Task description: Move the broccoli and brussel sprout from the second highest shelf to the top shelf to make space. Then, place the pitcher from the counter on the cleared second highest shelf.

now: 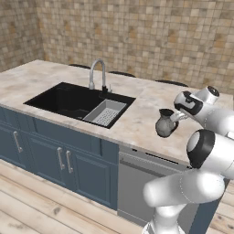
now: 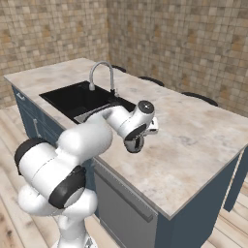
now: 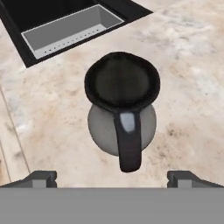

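The gripper (image 3: 112, 177) stood wide open and held nothing, its two fingertips (image 3: 41, 177) spread far to either side of the pitcher's handle. It hung just above the pitcher (image 3: 121, 109), looking down into its dark mouth. The pitcher (image 1: 165, 124) stood upright on the counter (image 1: 137, 119), near the front edge, just right of the sink (image 1: 68, 100) and its grey strainer basket (image 3: 70, 28).

Marbled counter (image 1: 137, 121) carries pitcher (image 1: 165, 123), upright, near black sink (image 1: 68, 98).
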